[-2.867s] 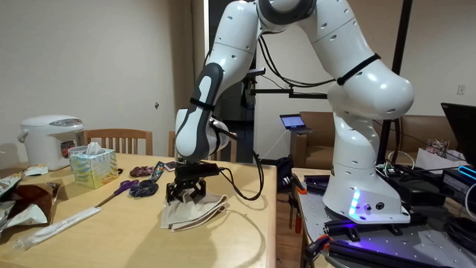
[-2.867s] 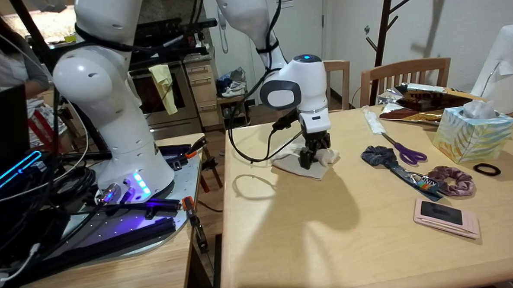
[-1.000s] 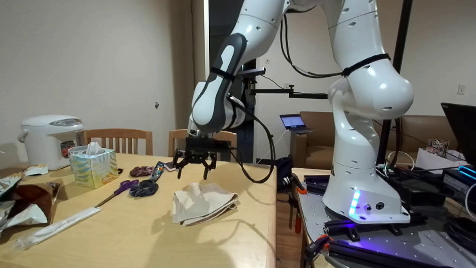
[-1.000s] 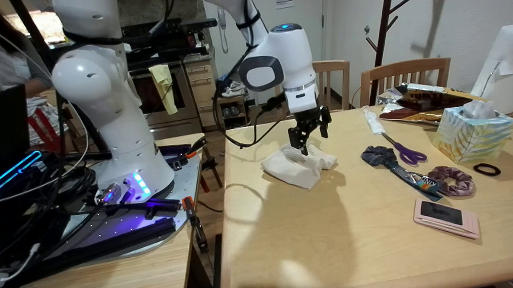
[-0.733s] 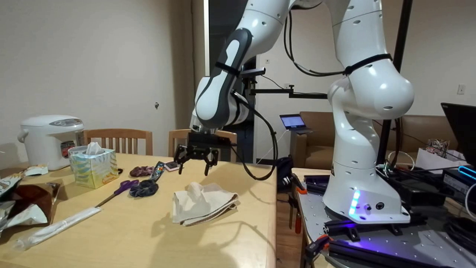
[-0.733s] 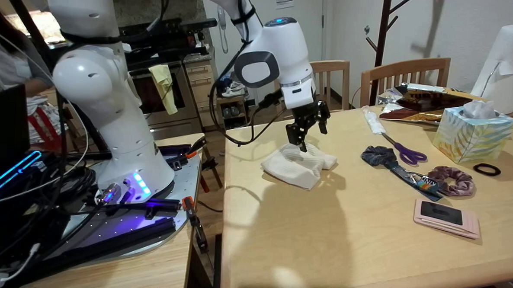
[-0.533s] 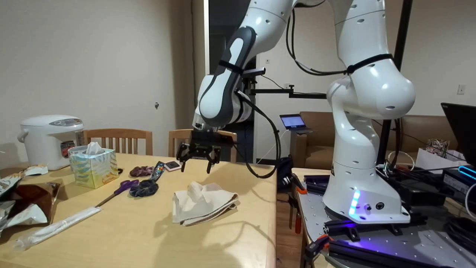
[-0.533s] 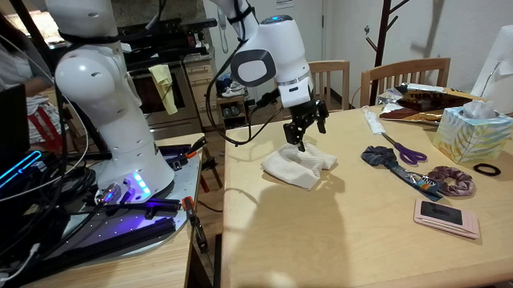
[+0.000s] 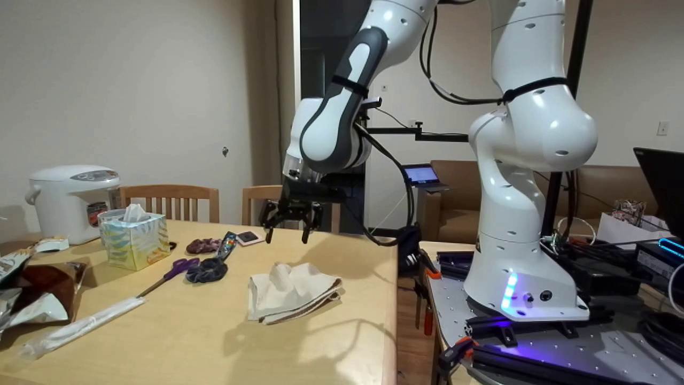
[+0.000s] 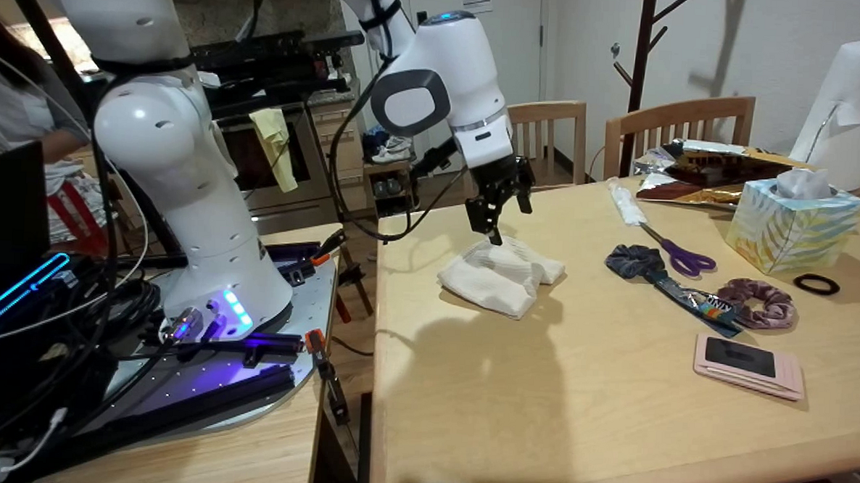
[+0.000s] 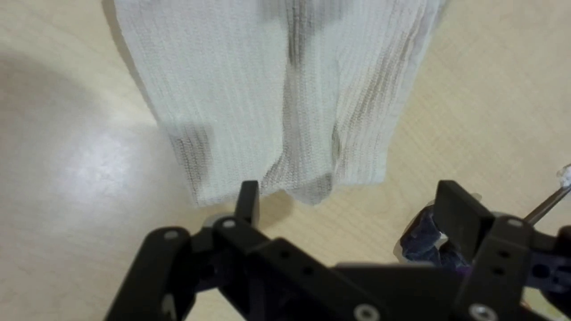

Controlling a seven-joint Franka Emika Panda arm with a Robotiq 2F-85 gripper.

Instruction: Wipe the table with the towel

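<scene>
A cream towel (image 9: 291, 294) lies folded and rumpled on the wooden table (image 9: 187, 337), with a raised crease along its middle. Both exterior views show it near the table edge that faces the robot's base. Above the table, apart from the cloth, hangs my gripper (image 9: 287, 238), tilted, its jaws spread wide with nothing between them. In the wrist view the towel (image 11: 232, 102) fills the upper middle, and its near edge ends about level with the fingertips of my gripper (image 11: 348, 183). Part of the towel is cut off by the top of that view.
On the table are a dark blue scrunchie (image 9: 207, 270), purple scissors (image 9: 179, 267), a tissue box (image 9: 136, 243), a mauve scrunchie (image 10: 754, 304), a bar wrapper (image 10: 699, 304) and a pink wallet (image 10: 750, 366). Snack bags (image 10: 723, 174) and a paper towel roll (image 10: 845, 114) stand farther off.
My gripper was down at the towel in the oldest frames; it has since let go, risen and drawn back. The towel shifted slightly toward the base, then stayed still during the last second.
</scene>
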